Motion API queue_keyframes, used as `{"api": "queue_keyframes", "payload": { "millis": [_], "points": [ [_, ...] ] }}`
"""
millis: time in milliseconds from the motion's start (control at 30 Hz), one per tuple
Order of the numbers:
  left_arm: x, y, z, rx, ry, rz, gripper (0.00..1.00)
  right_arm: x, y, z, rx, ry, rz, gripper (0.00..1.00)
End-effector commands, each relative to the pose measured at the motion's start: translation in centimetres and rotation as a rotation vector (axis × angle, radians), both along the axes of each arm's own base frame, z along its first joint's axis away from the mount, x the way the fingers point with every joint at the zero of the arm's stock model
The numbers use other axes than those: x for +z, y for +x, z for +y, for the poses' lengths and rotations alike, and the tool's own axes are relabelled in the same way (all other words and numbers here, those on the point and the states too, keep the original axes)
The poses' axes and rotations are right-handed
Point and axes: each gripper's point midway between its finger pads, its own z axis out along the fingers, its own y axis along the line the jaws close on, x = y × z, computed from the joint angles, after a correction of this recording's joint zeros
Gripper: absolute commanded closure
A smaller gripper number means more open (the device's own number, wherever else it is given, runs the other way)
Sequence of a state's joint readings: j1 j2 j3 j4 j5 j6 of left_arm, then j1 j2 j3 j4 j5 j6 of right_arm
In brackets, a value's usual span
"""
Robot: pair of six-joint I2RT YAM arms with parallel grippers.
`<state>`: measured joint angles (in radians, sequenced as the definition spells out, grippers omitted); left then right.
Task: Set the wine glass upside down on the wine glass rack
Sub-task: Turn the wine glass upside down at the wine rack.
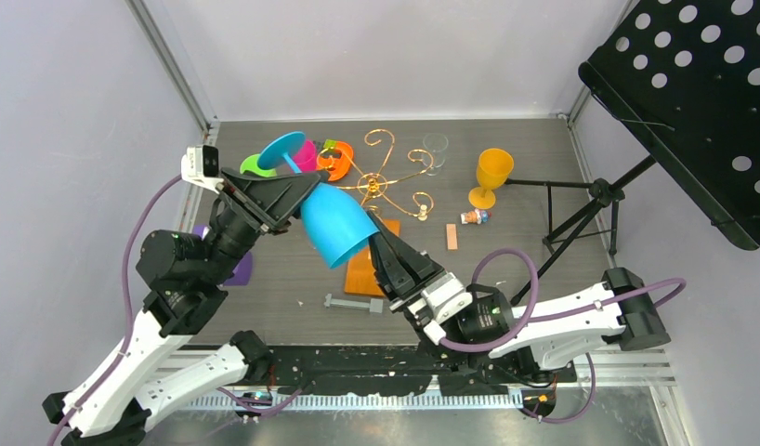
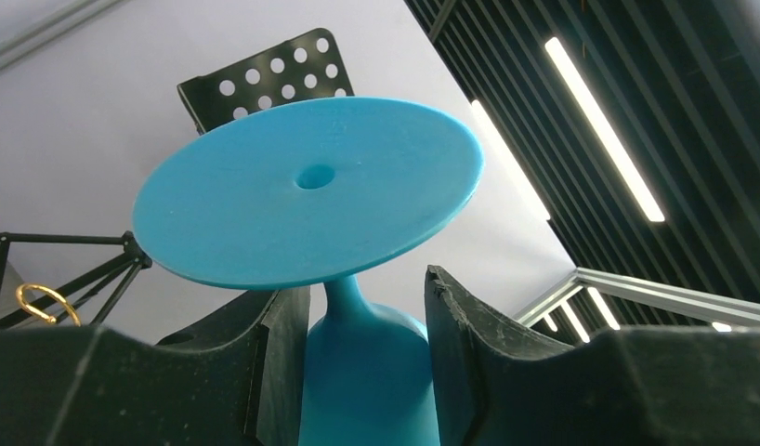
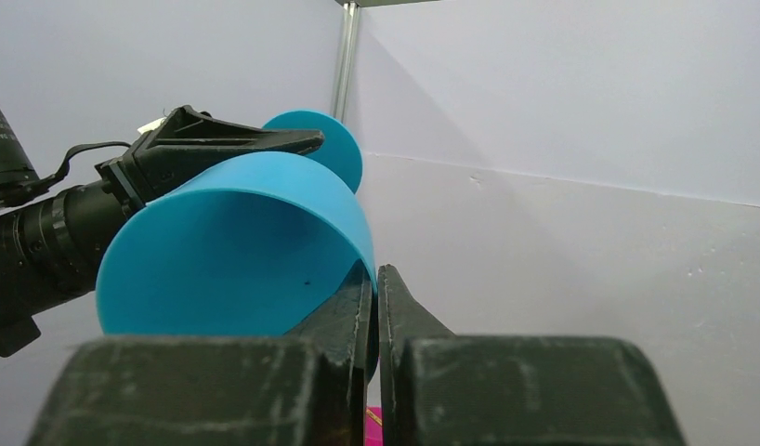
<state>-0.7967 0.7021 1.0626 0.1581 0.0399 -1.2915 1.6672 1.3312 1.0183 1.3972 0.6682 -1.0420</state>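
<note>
The blue wine glass (image 1: 339, 223) hangs tilted in the air in front of the gold wire rack (image 1: 387, 177), and an orange wooden board (image 1: 362, 271) lies below it. The glass's foot points up and back-left, its mouth down-right. My left gripper (image 1: 297, 190) is closing on the bowl just below the stem; the left wrist view shows the fingers (image 2: 367, 288) on either side of the bowl under the round foot (image 2: 307, 190). My right gripper (image 1: 376, 243) is shut on the rim, one finger inside the bowl (image 3: 228, 251) and one outside, tips (image 3: 376, 274) together.
Pink, green and orange glasses (image 1: 311, 156) lie left of the rack. A clear glass (image 1: 435, 149) and a yellow goblet (image 1: 492, 177) stand to its right. A small bottle (image 1: 474, 216), a wooden block (image 1: 451, 236), a grey tool (image 1: 353, 303) and a black music stand (image 1: 692, 102) are nearby.
</note>
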Motion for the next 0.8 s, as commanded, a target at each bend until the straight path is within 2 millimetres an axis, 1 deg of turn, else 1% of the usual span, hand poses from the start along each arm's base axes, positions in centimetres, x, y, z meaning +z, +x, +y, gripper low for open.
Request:
{"api": "queue_keyframes", "payload": {
  "millis": [0,133,167,200,333,467,567,767],
  "points": [
    [1.8,-1.7,0.0,-0.063,-0.050,-0.062,0.66,-0.1,0.6,-1.5,-0.044,0.026,0.017,0.95],
    [1.6,-1.7,-0.1,-0.068,-0.050,-0.059,0.88,-0.6,0.5,-1.3,-0.043,0.008,0.014,0.95],
    [1.6,-1.7,-0.1,-0.068,-0.051,-0.060,0.98,-0.9,0.5,-1.2,-0.043,0.000,0.013,0.95],
    [1.5,-1.7,-0.2,-0.068,-0.049,-0.060,1.00,-1.1,0.5,-1.1,-0.043,-0.007,0.015,0.94],
    [1.2,-1.5,0.1,-0.047,-0.047,-0.061,1.00,-2.0,0.1,-0.6,-0.035,-0.039,0.016,0.95],
    [1.3,-1.6,0.5,-0.016,-0.042,-0.087,1.00,-2.8,-0.2,-0.4,-0.043,-0.074,0.016,0.95],
    [1.4,-1.7,0.6,-0.005,-0.030,-0.114,1.00,-3.3,-0.2,-0.6,-0.061,-0.089,0.026,0.95],
    [1.1,-2.0,0.8,0.018,0.011,-0.149,1.00,-4.2,0.1,-1.2,-0.076,-0.097,0.066,0.95]
  ]
}}
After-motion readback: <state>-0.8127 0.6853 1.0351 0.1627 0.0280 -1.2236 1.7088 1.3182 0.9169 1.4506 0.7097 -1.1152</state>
